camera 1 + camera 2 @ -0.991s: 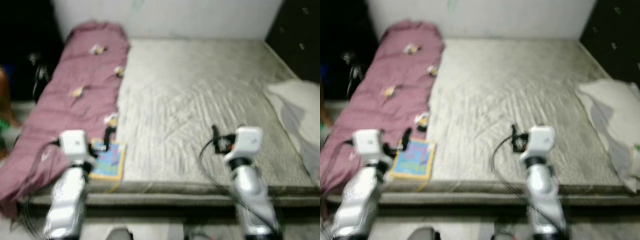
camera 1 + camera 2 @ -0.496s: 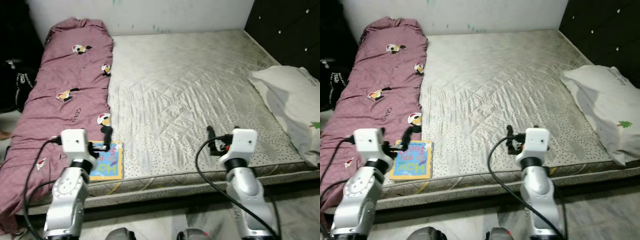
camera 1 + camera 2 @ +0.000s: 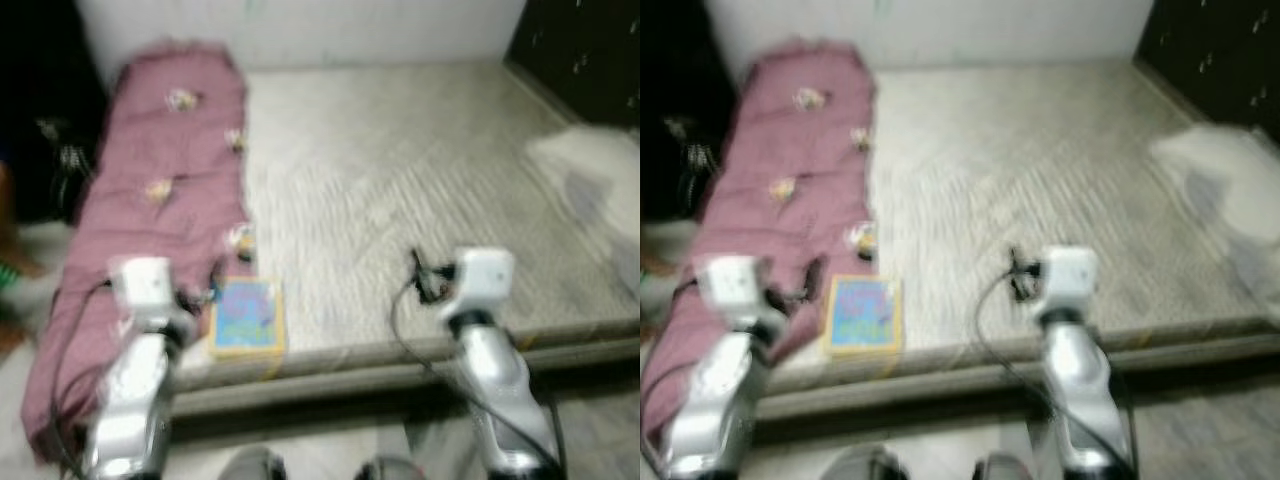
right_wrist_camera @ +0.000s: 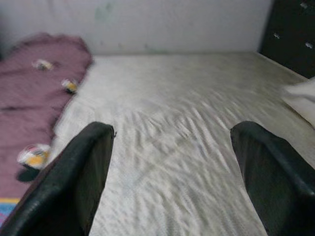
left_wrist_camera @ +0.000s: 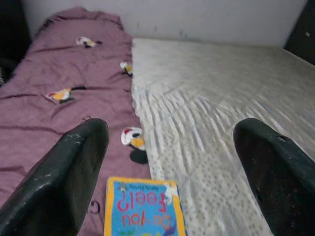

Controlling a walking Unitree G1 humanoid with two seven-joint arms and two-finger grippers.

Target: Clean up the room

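Note:
A bare grey mattress [image 3: 400, 190] lies before me, blurred in the eye views. A purple blanket [image 3: 165, 190] with small bird prints runs along its left side. A blue and yellow picture book [image 3: 245, 317] lies flat at the mattress's front edge, beside the blanket. My left gripper [image 5: 172, 132] hovers open over the front edge, just left of the book [image 5: 142, 209], holding nothing. My right gripper [image 4: 172, 132] is open and empty above the front middle of the mattress [image 4: 187, 147].
A white pillow [image 3: 590, 175] rests at the mattress's right edge, under a dark padded headboard [image 3: 580, 50]. A white wall [image 3: 350, 25] closes the far side. Dark bags [image 3: 55, 150] stand left of the bed. Grey floor [image 3: 600, 430] runs along the front edge.
The whole picture has shifted and blurred, so the camera moved. Both arms keep the same raised pose with open fingers. The book and blanket lie as before.

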